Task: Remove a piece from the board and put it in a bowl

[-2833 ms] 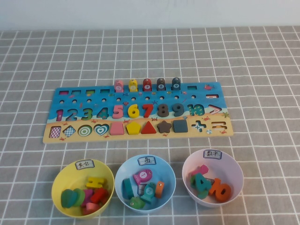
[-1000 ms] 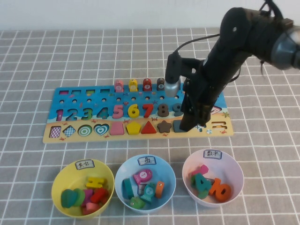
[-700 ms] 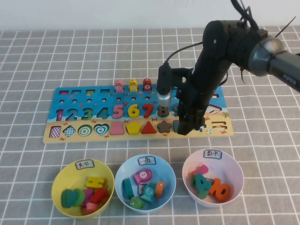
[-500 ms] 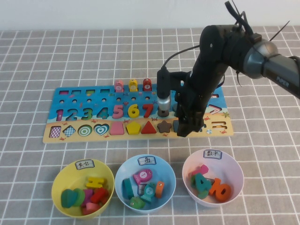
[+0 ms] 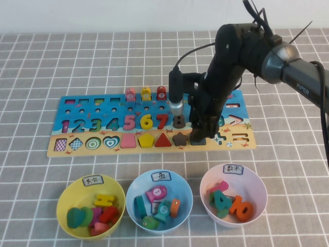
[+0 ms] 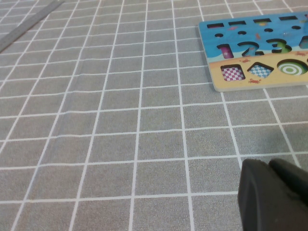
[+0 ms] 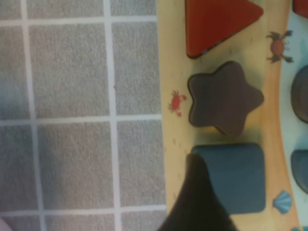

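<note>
Right now I am reaching my right arm over the board [image 5: 77,105], and my right gripper [image 5: 198,135] is hanging low at the sandy strip of shape slots; its fingers are standing wide apart around the piece [image 7: 238,175], the slate-blue square, which is sitting flat in its slot and is not lifted. From my right wrist one dark finger [image 7: 197,202] is covering the square's edge on the side toward the grey cloth; I cannot tell whether it is touching the wood. Just beside the square the dark brown star [image 7: 224,98] is lying in its own slot, and beyond that the red triangle [image 7: 219,21]; on the high view the yellow pentagon [image 5: 146,139] and the pink square [image 5: 128,140] are continuing the row toward my left.

Nearer to me three bowls are standing in a line on the gridded tablecloth [image 5: 61,62]; the bowl [image 5: 69,198], yellow with a white label, is sitting on my left and well apart from the piece, with shape pieces already inside; the light blue bowl [image 5: 136,188] is in the middle and the pink bowl [image 5: 259,195] on my right.

My left gripper [image 6: 272,197] is hovering over bare cloth, off the board's left end; its fingers are closed.
</note>
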